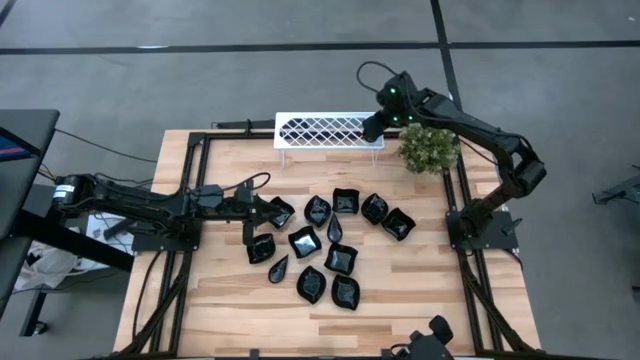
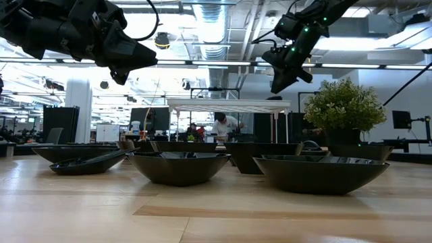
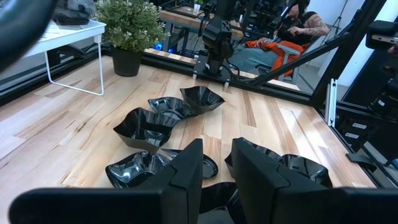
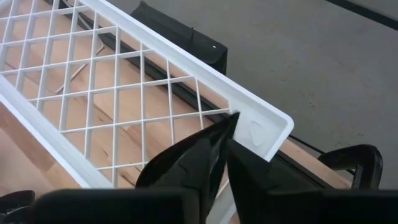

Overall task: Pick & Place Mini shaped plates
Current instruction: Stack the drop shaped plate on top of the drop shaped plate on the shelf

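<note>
Right claw (image 4: 222, 149) hangs over the right end of the white lattice rack (image 1: 329, 130) at the far edge of the bench (image 1: 420, 290), its fingers pinching a glossy black plate (image 4: 186, 165) with a pointed tip that touches the rack's rim. Left claw (image 3: 214, 177) hovers well above the left side of the cluster, fingers slightly parted and empty. Eleven or so shiny black mini plates (image 1: 330, 245), scalloped, square and leaf-shaped, lie clustered on the pale wood planks mid-bench. A bushy green potted plant (image 1: 429, 148) stands just right of the rack.
</note>
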